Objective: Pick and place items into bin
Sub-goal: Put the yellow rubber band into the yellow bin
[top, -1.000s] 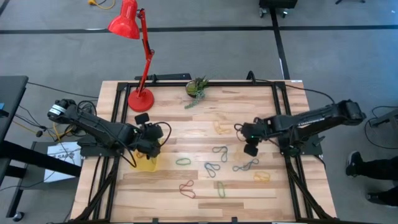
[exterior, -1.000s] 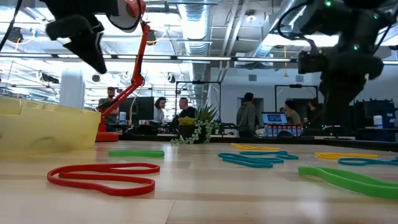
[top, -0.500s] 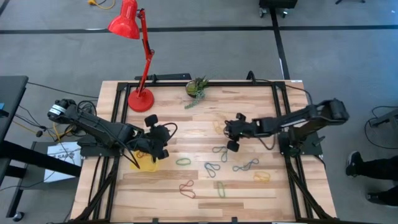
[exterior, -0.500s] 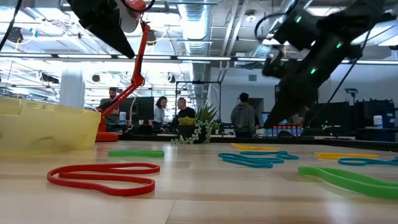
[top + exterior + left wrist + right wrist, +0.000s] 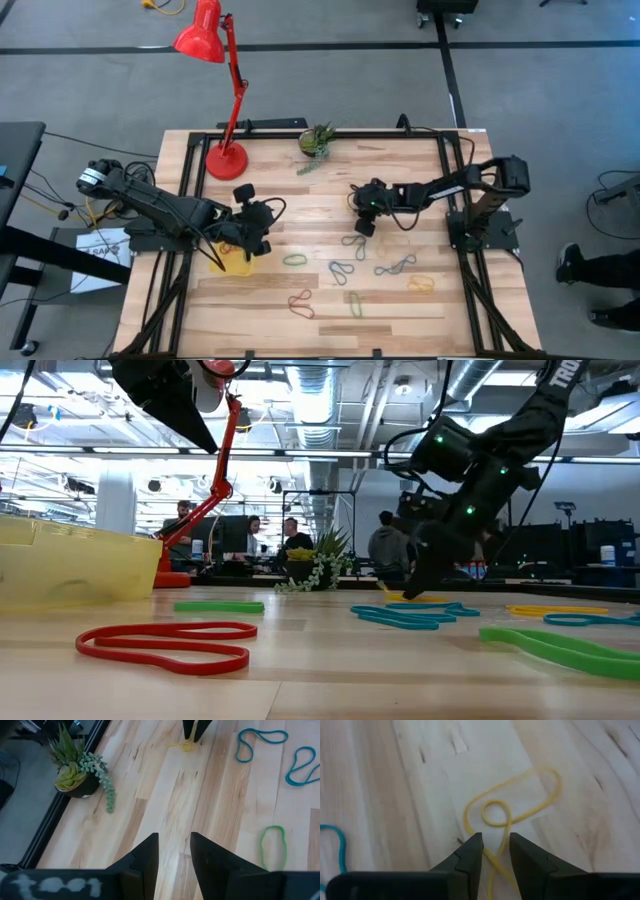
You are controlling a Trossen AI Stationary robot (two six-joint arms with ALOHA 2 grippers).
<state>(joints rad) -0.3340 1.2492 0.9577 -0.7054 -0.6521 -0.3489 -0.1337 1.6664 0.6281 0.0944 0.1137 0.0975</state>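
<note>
Right wrist view showed the right gripper [image 5: 495, 847] with its fingers slightly spread, straddling a strand of the twisted yellow band [image 5: 512, 810], whose long axis ran straight ahead of the fingertips, far from the bin [image 5: 236, 262], under that gripper.

A light wooden table [image 5: 420, 300] of long planks, framed by dark rails, carries everything. Taking the yellow bin [image 5: 236, 263] near its left edge as the landmark: the red lamp base [image 5: 226, 159] stands beyond it toward the far edge, and a small potted plant [image 5: 316, 141] sits farther along that far edge. Just right of the bin lies a green band [image 5: 294, 260]. Farther right lie teal bands [image 5: 347, 268] and a dark band [image 5: 396, 266], with a yellow band [image 5: 355, 204] beyond them. A red band [image 5: 301, 303] and another green band [image 5: 354, 304] lie toward the near edge, and an orange band [image 5: 421, 284] farthest right.
</note>
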